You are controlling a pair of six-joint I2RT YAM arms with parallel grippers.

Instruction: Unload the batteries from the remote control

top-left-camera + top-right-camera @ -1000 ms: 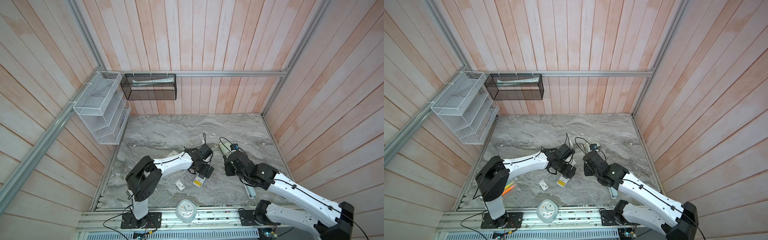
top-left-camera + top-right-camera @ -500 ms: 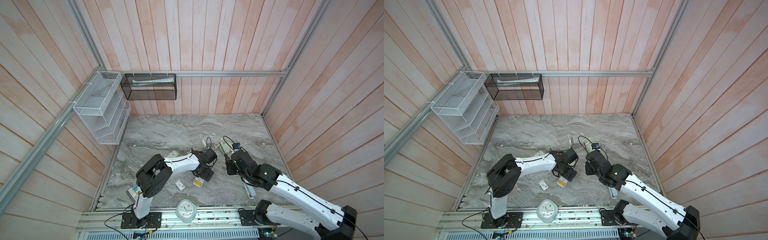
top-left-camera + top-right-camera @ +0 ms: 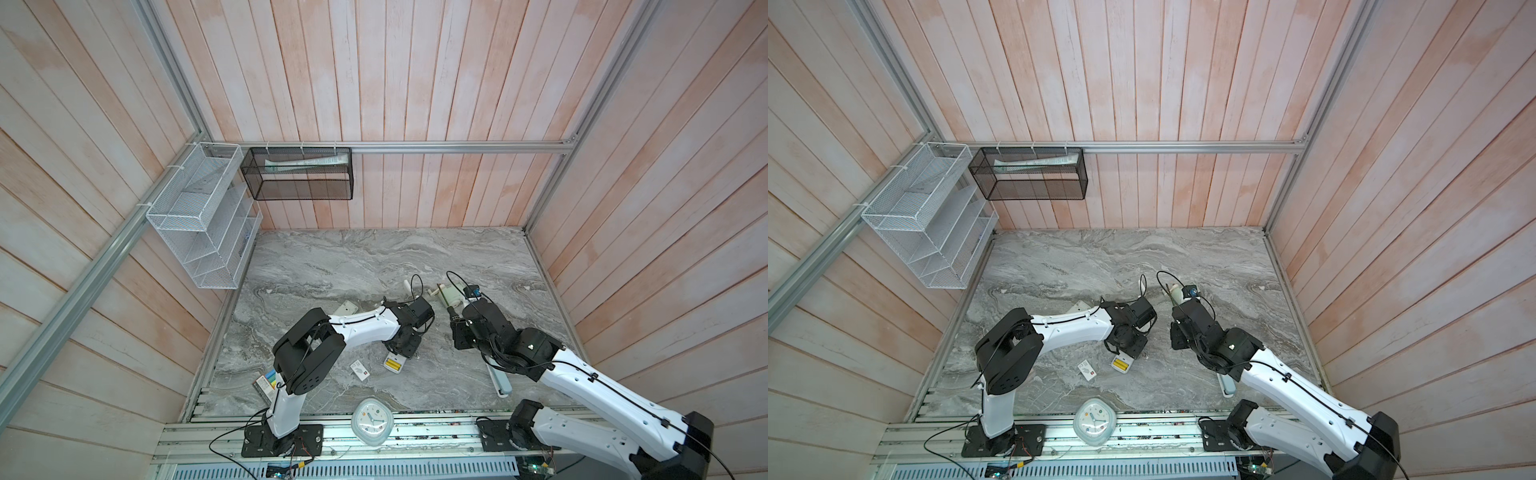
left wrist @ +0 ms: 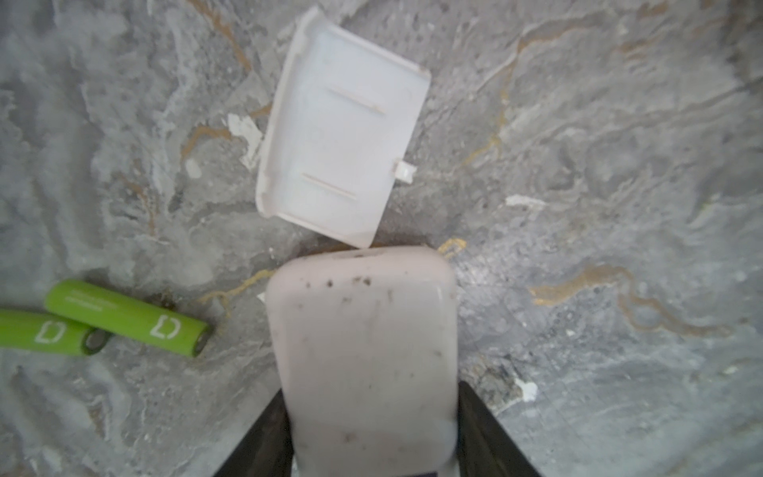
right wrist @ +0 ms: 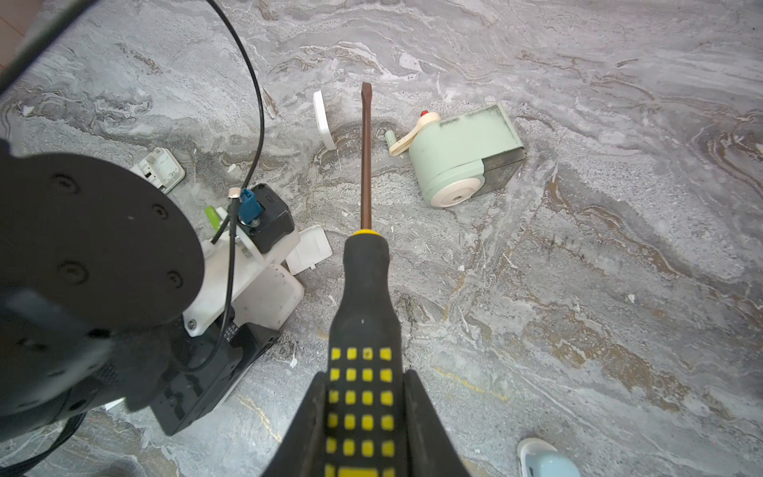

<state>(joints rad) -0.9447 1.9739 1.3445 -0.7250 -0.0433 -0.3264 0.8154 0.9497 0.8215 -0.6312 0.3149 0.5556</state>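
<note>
- While the left end effector [image 4: 371, 390] clamps the white remote control [image 4: 365, 351] by its two long sides on the grey tabletop [image 3: 353, 266], the casing looks smooth. A lift may let the remote control pivot or slip out.
- Two yellow batteries [image 3: 394, 365] show in an open white bay just behind the left end effector. This is probably the remote control's other end, though the end effector hides the join. If tipped carelessly, they may drop out and roll away.
- Two lime green batteries [image 4: 128, 318] already lie loose just beside the remote control, touching each other. A sideways sweep would scatter them.
- A detached battery cover [image 4: 338, 136] lies at the remote control's rounded end, touching it or nearly so. Any forward push would shove it along.
- Beside the remote control, the right end effector [image 5: 363, 373] is closed on a black-and-yellow screwdriver [image 5: 365, 289]. A swing toward the remote control could catch the left arm's black cable [image 5: 256, 103].
- Compared with a second ago, the left arm [image 3: 361, 328] is folded with its elbow nearer the remote control. The right arm sits slightly farther from the remote control, and the yellow batteries lie where they did.
</note>
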